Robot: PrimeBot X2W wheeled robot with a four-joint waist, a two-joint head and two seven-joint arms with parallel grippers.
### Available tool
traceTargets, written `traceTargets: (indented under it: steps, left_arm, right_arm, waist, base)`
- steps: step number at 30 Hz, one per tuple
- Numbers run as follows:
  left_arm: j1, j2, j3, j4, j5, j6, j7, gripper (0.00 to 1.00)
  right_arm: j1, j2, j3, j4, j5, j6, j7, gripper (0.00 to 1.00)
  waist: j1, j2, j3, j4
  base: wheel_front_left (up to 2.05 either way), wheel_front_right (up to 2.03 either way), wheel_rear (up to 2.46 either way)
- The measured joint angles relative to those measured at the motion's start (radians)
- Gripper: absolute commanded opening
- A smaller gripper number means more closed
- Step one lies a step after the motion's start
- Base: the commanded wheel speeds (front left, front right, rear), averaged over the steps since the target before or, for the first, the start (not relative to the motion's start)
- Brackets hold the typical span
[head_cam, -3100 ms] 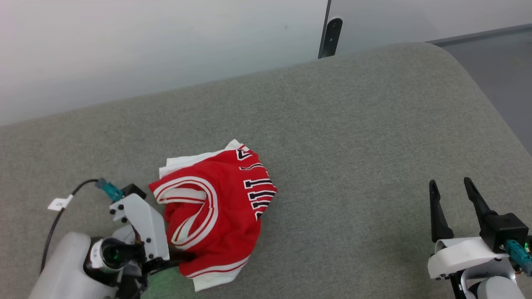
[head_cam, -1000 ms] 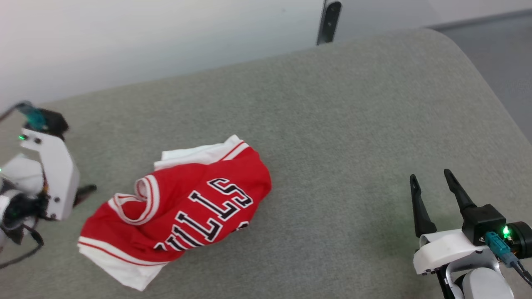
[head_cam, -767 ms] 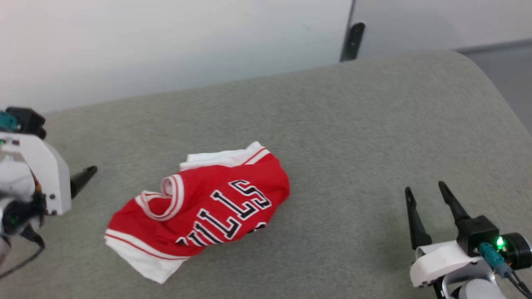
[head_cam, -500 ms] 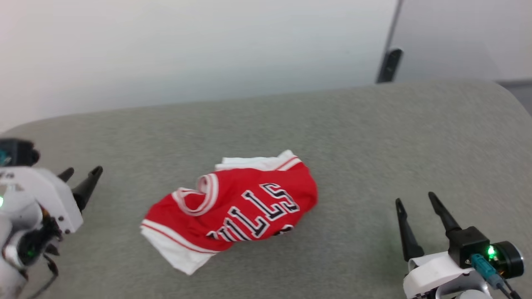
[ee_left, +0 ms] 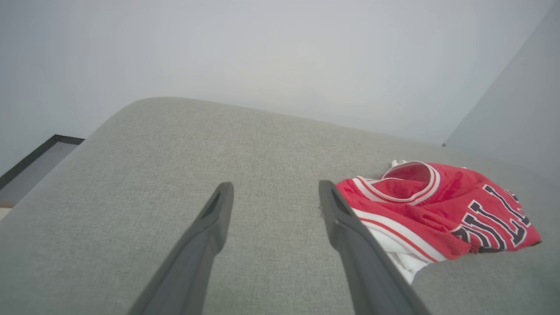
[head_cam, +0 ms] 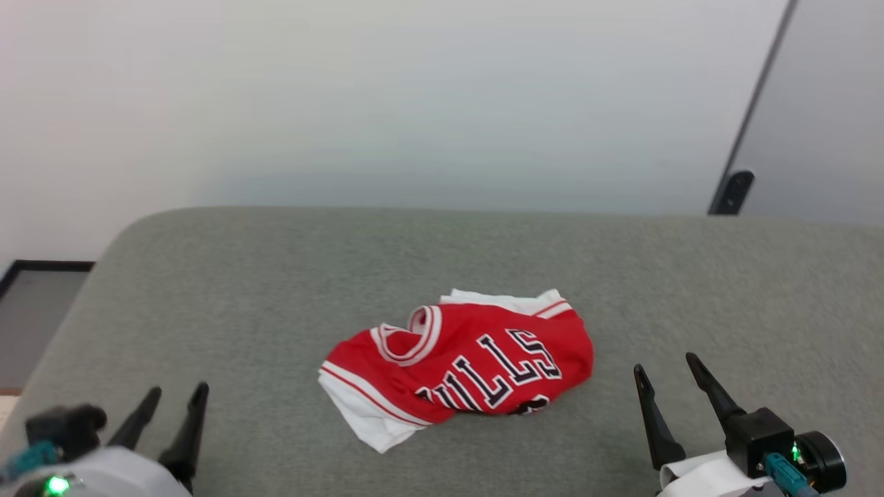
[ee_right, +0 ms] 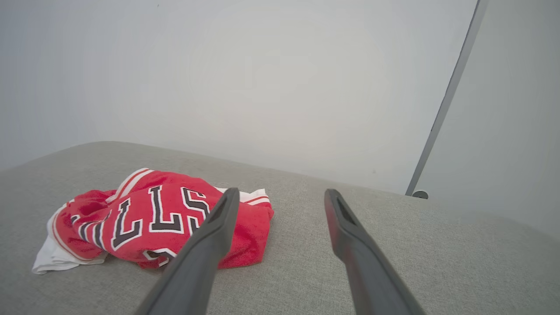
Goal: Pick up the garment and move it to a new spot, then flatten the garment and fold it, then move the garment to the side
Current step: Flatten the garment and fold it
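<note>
A grey fabric worktop (head_cam: 276,276) spans the scene. A pale wall (head_cam: 345,103) rises behind it, with a small dark bracket (head_cam: 732,192) at far right.

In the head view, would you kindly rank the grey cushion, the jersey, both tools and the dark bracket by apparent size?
1. grey cushion
2. jersey
3. right tool and left tool: alike, both cut by the frame edge and nearest the camera, so unranked
4. dark bracket

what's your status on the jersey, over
Left gripper open, empty. Right gripper open, empty. Red jersey crumpled on grey cushion, between them. Nothing in the way.
</note>
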Motion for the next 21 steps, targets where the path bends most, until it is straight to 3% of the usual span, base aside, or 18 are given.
traceTargets:
  steps: [6,10,16,21]
  left_arm:
    - [0.105,-0.049,0.104,-0.089,0.172,0.047,-0.01,1.0]
    - [0.17,-0.094,0.159,-0.148,0.293,0.015,-0.012,1.0]
    - [0.217,-0.152,0.23,-0.169,0.352,-0.012,-0.012,1.0]
    - [0.224,-0.218,0.267,-0.188,0.388,-0.035,-0.012,1.0]
  right_arm:
    - [0.023,0.0,-0.013,0.006,0.014,0.0,0.0,1.0]
    - [0.037,-0.002,-0.016,0.032,0.04,0.0,0.0,1.0]
    - [0.024,-0.001,-0.011,0.095,0.05,0.0,0.007,1.0]
    - [-0.108,-0.001,-0.011,0.163,0.033,0.0,0.104,1.0]
  waist:
    - [0.0,0.0,-0.038,0.054]
    - [0.0,0.0,-0.058,0.096]
    - [0.0,0.0,-0.082,0.156]
    - [-0.0001,0.0,-0.086,0.215]
  base:
    - [0.0,0.0,0.0]
    - [0.0,0.0,0.0]
    - [0.0,0.0,0.0]
    - [0.0,0.0,0.0]
